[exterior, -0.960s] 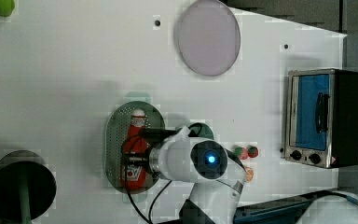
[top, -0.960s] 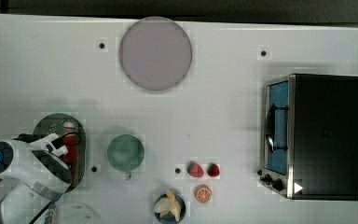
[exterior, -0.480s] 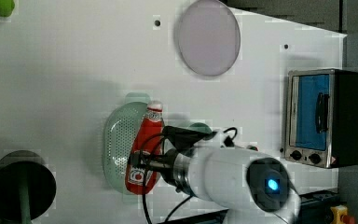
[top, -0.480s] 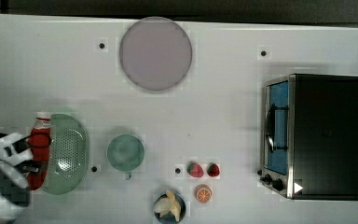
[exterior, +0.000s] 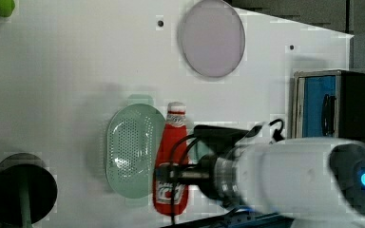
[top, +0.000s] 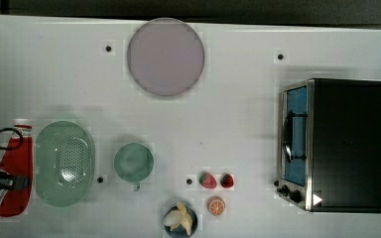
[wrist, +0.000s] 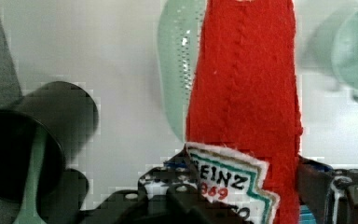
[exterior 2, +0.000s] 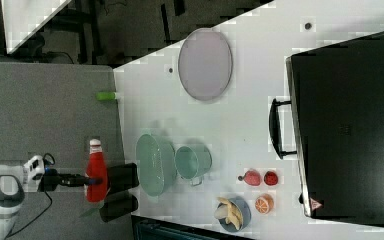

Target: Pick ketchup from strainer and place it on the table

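Ketchup (top: 15, 171): out of the strainer, held just beside it on the top view's left.
Gripper (wrist: 242, 198): clamped on the ketchup's labelled lower body.
Strainer (top: 64, 163): sits on the table (top: 228, 119).
Cup (top: 133, 162): near the strainer, on the top view's right.

In the top view, the ketchup (top: 14, 171) hangs by the table's (top: 238, 124) left edge, beside the strainer (top: 64, 163); the cup (top: 133, 162) sits at the strainer's right.

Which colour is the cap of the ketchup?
White; the ketchup cap shows best in the left view.
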You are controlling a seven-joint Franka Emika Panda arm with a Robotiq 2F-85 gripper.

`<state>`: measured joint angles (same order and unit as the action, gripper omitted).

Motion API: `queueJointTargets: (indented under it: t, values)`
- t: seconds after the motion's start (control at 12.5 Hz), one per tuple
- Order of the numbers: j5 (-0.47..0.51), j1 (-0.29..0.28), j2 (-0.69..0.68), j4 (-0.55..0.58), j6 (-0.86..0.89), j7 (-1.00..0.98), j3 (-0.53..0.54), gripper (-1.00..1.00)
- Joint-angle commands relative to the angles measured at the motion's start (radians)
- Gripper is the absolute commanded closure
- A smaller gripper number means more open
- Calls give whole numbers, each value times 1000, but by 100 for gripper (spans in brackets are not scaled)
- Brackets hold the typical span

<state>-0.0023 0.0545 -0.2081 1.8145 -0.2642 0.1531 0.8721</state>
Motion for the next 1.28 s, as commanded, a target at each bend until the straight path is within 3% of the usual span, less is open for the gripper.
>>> queueJointTargets:
  t: [0.08, 0.64, 1.28]
  values:
    - [1, 137, 26, -57, 30, -134, -71, -21]
    - [-7, 270, 89, -49, 31, -168, -251, -21]
    - [-7, 334, 89, 96, -24, -373, -482, -21]
